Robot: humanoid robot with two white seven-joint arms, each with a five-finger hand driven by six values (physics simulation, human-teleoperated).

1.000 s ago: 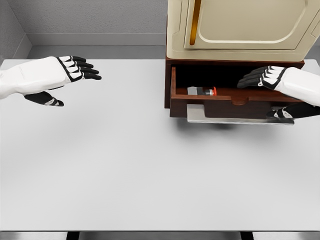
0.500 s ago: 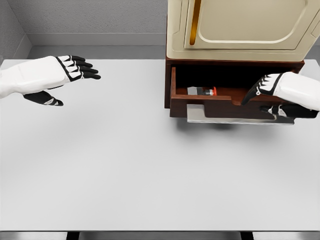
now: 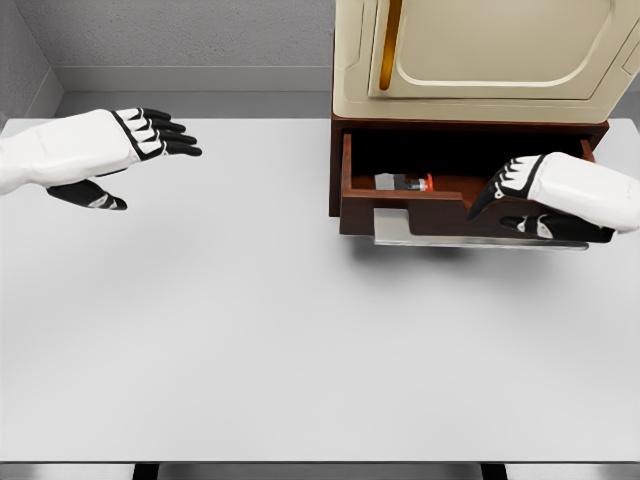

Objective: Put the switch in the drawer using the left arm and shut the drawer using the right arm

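Switch point(image 3: 403, 182): we list it as a small grey piece with a red end, lying inside the open drawer point(image 3: 400, 212), toward the drawer's left half, just behind the front panel.

Left hand point(image 3: 130, 150): we find it at the far left of the view, hanging above the white table point(image 3: 250, 330) and well apart from the cabinet. Its fingers are stretched out and loose, pointing right, the thumb hanging below; it carries nothing.

Table: we record a plain white top spanning the whole view, with a grey wall behind it.

Drawer: we note dark red-brown wood, pulled out toward us from the base of the cabinet point(image 3: 480, 60), with a dark interior. A flat grey metal strip point(image 3: 400, 230) juts out under its front edge.

Cabinet: we enter a cream body with a panelled door and a brass-coloured vertical handle point(image 3: 390, 40), standing at the back right of the table, directly above the drawer.

Right hand point(image 3: 540, 195): we place it at the right end of the drawer front. Its fingers are bent down over the top edge of the front panel, with the thumb lower, against the panel's face near the metal strip. We cannot tell whether it truly grips the panel or only rests on it.
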